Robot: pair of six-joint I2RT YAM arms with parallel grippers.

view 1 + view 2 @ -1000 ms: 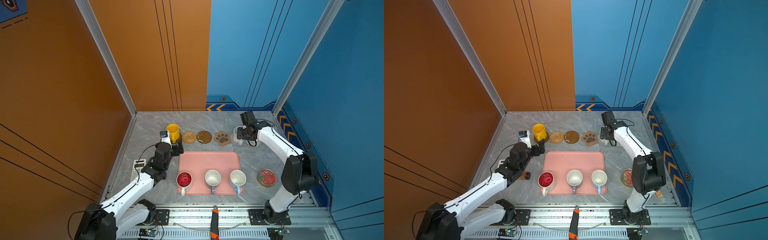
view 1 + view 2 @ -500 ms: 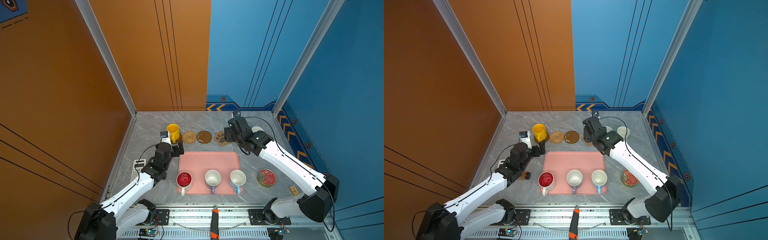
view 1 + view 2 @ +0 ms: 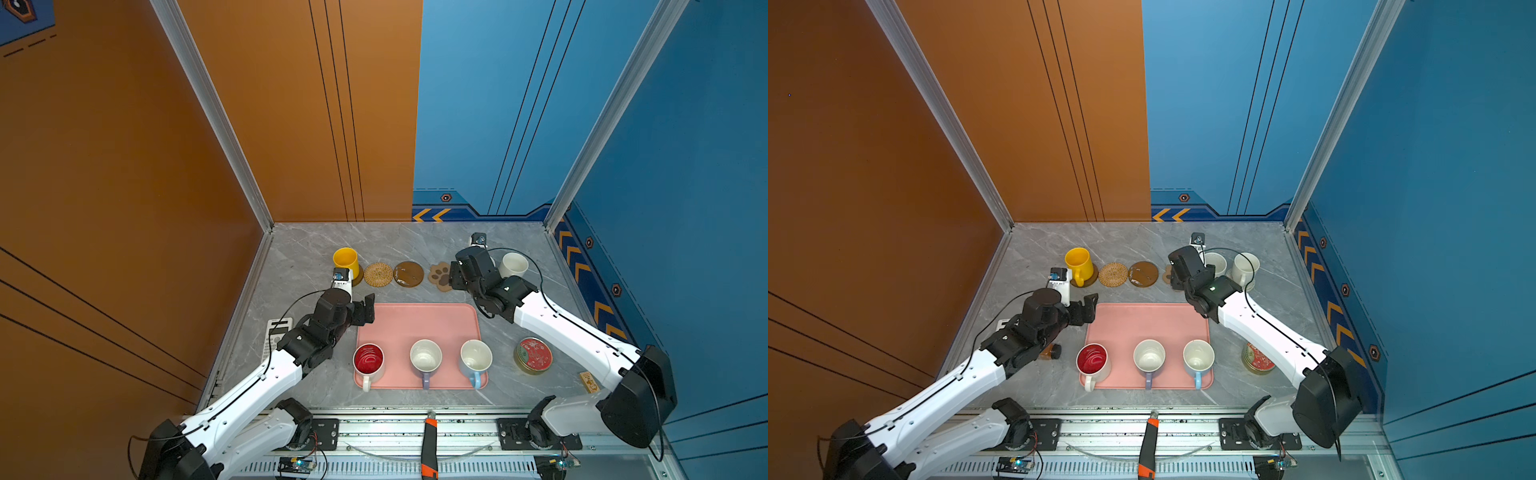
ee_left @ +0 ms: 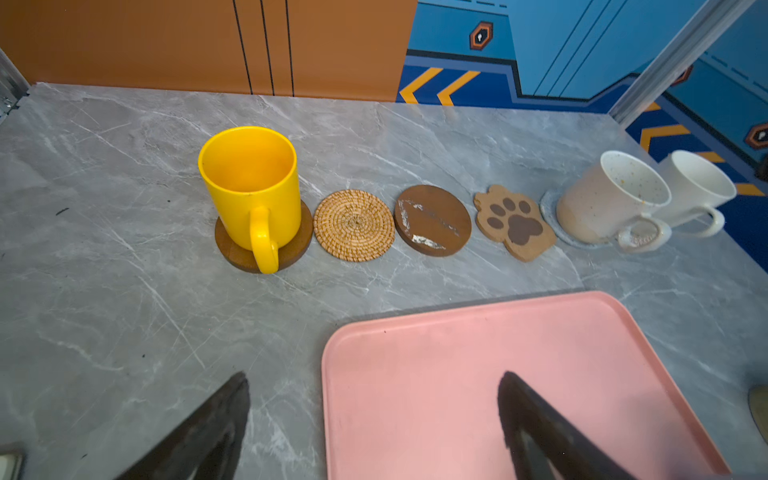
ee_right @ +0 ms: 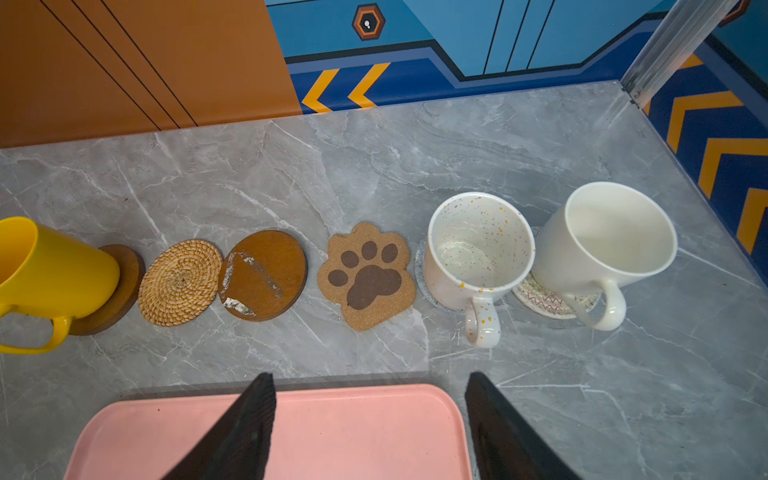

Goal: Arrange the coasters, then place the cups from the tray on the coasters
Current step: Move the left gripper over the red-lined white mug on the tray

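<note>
The yellow mug (image 4: 249, 187) is glossy, the rattan coaster (image 4: 353, 225) rough-woven, the paw coaster (image 4: 515, 222) cork-like (matt, grainy), the pink tray (image 4: 457, 374) smooth and matt.

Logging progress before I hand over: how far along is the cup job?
Done: the yellow mug, speckled mug and plain white mug each stand on a coaster. In hand: nothing; left claw and right claw are open and empty. Left: red-lined mug, lilac mug and light-blue mug wait on the tray; rattan coaster, brown disc and paw coaster are bare.
</note>
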